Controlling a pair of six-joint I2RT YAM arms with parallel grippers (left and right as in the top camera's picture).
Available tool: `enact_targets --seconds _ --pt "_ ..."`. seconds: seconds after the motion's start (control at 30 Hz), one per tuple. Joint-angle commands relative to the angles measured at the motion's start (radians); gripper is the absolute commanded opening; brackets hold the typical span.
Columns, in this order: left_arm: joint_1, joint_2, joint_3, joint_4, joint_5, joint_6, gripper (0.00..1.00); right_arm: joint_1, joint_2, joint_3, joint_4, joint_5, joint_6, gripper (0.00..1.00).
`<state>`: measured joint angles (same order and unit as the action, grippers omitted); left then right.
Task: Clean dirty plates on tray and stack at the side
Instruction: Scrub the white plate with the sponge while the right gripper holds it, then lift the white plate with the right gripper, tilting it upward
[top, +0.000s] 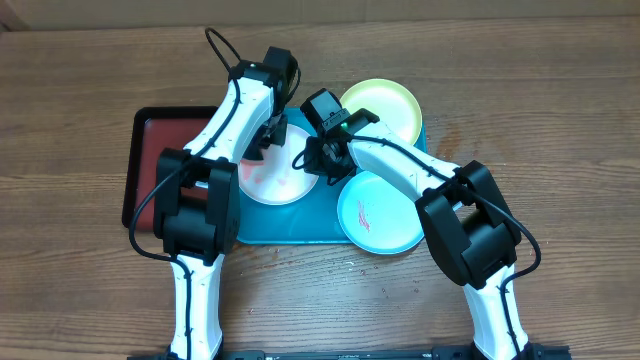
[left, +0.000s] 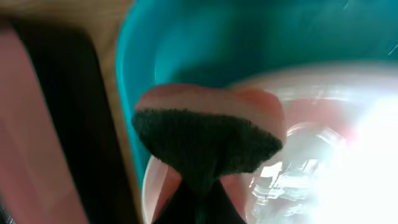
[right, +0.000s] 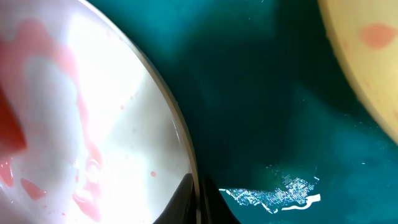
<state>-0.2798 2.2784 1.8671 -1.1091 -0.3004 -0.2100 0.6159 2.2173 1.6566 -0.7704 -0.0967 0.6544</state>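
Observation:
The white plate (top: 275, 180) with red smears lies on the left part of the turquoise tray (top: 290, 225). My left gripper (top: 270, 135) is shut on a dark-faced pink sponge (left: 205, 140) that presses on the white plate (left: 323, 143). My right gripper (top: 318, 160) is shut on the white plate's right rim (right: 180, 134), one finger inside, one outside (right: 199, 202). The pale yellow-green plate (top: 382, 108) sits at the tray's far right and shows in the right wrist view (right: 367, 56). The mint-aqua plate (top: 380, 212), with a red smear, sits at the near right.
A smaller black-rimmed dark red tray (top: 150, 165) lies left of the turquoise tray, partly under my left arm; it also shows in the left wrist view (left: 37, 137). Wet streaks glint on the turquoise tray floor (right: 280, 193). Wooden table all around.

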Motion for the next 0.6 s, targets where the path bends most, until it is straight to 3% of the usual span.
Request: enact_targets --seconds 0.0,0.13,0.27,0.57 --pt "0.0 0.011 0.024 0.045 0.156 0.067 0.04 -0.001 0.018 -0.014 -0.01 0.024 -0.007 0.04" --pt "0.02 0.01 0.087 0.001 0.348 0.169 0.04 -0.001 0.018 -0.014 -0.01 0.024 -0.006 0.04" --pt "0.062 0.01 0.251 -0.145 0.355 0.161 0.04 -0.001 0.018 -0.014 -0.009 0.016 -0.007 0.04" --pt "0.224 0.01 0.814 -0.542 0.354 0.085 0.04 0.0 -0.043 0.016 -0.032 0.007 -0.06 0.04"
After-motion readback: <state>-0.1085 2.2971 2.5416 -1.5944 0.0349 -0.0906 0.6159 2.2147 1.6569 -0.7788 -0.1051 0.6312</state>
